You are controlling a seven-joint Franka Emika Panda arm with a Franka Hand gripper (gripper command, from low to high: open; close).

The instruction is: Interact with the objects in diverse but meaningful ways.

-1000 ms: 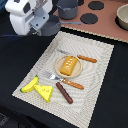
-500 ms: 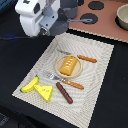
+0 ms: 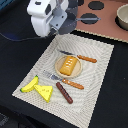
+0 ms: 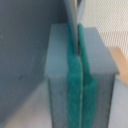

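Arm swung toward the exterior view's right, hand (image 4: 80,75) closed on saucepan (image 3: 75,20), pan body mostly hidden.

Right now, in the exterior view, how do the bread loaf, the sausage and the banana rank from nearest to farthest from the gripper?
Measured from the gripper, at the mat's far edge:
1. Bread loaf, on the plate at the mat's middle.
2. Sausage, on the mat's near part.
3. Banana, near corner, exterior view's left; close to the sausage's rank.
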